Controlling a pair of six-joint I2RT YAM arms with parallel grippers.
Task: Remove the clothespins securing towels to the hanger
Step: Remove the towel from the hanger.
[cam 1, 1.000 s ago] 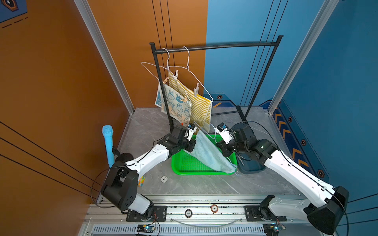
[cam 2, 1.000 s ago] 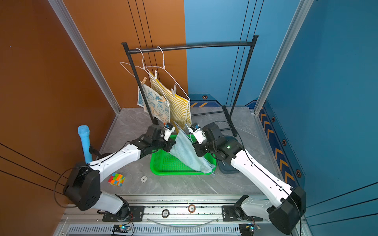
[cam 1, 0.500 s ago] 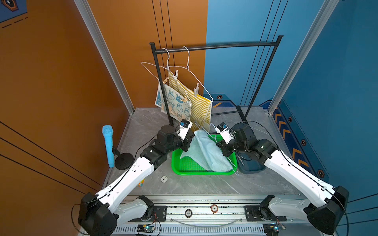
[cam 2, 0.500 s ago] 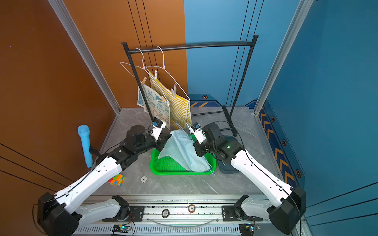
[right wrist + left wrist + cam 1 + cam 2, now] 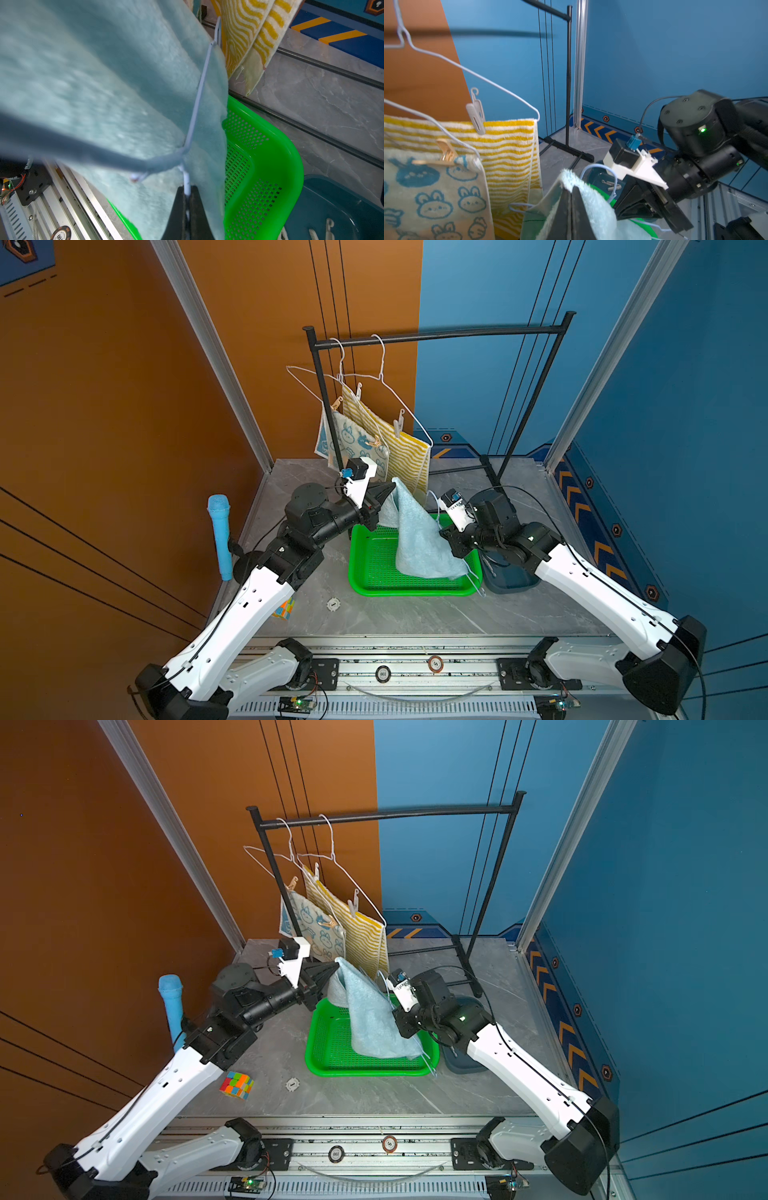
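Observation:
My left gripper (image 5: pixel 572 188) is shut on a top corner of the pale blue-green towel (image 5: pixel 419 539), holding it up in a peak over the green tray (image 5: pixel 374 568). My right gripper (image 5: pixel 187 190) is shut on the thin wire hanger (image 5: pixel 195 116) that runs along this towel's far side. The striped towel (image 5: pixel 409 452) and the bunny towel (image 5: pixel 353 443) hang on wire hangers from the black rack (image 5: pixel 436 336). A grey clothespin (image 5: pixel 476 116) pins the striped towel. A wooden clothespin (image 5: pixel 446 153) pins the bunny towel.
A dark blue bin (image 5: pixel 511 580) beside the tray holds loose clothespins (image 5: pixel 611 185). A blue microphone (image 5: pixel 220 535) stands at the table's left edge. A colour cube (image 5: pixel 237 1085) and a small round token (image 5: pixel 333 604) lie near the front.
My left gripper has risen with the towel corner, so the towel, slumped over the tray half a second ago, now hangs in a tall peak. The right arm has stayed put.

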